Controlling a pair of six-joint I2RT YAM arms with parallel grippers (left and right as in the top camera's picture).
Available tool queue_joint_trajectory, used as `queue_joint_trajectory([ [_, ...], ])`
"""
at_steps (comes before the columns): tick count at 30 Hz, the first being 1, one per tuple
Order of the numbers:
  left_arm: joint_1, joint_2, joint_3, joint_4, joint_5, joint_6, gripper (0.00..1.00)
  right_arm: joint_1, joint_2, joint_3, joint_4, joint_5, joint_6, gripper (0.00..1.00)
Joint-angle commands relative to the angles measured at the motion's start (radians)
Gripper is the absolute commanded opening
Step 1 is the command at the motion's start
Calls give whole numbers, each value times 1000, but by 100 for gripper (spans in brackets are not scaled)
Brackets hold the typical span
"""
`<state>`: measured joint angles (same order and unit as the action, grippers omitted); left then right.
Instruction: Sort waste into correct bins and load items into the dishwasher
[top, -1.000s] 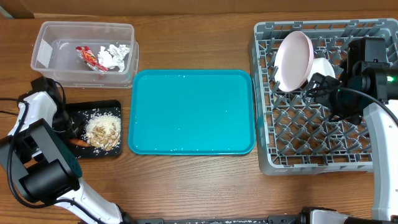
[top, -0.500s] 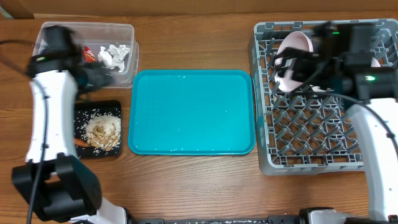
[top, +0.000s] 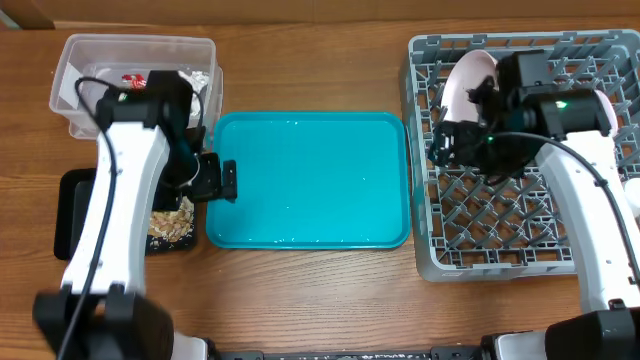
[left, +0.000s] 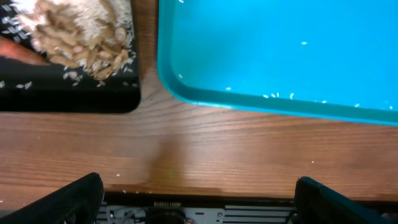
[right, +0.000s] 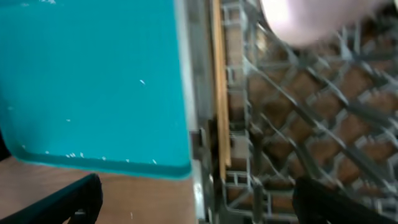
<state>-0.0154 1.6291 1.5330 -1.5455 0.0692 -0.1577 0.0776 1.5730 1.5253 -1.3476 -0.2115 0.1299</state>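
Both jaws wide, empty.
I've left gripper (top: 226, 181) by teal tray's (top: 310, 185) left edge, right gripper (top: 446, 144) over dish rack (top: 500, 250).

Left fingers (left: 68, 199) now beside teal tray (left: 280, 50)

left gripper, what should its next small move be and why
Probably lift the left gripper clear and draw it back to its own side: its jaws stand open and empty, the teal tray holds only a few stray grains, and the food scraps already lie in the black tray, so nothing seems left here to pick.
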Motion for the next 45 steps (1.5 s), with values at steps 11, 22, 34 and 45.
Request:
queue_joint_trajectory([
  [11,-1,-874,-483,388,-39,-7,100,-81,-615,-509,349,80,62,100],
  [22,-1,-1095,-514,381,-27,-6,100,-85,-950,-577,344,114,83,100],
  [34,-1,-1094,-514,315,-27,-6,100,-85,-948,-577,343,114,83,100],
  [45,-1,-1094,-514,315,-27,-6,99,-84,-1027,-653,415,143,39,100],
])
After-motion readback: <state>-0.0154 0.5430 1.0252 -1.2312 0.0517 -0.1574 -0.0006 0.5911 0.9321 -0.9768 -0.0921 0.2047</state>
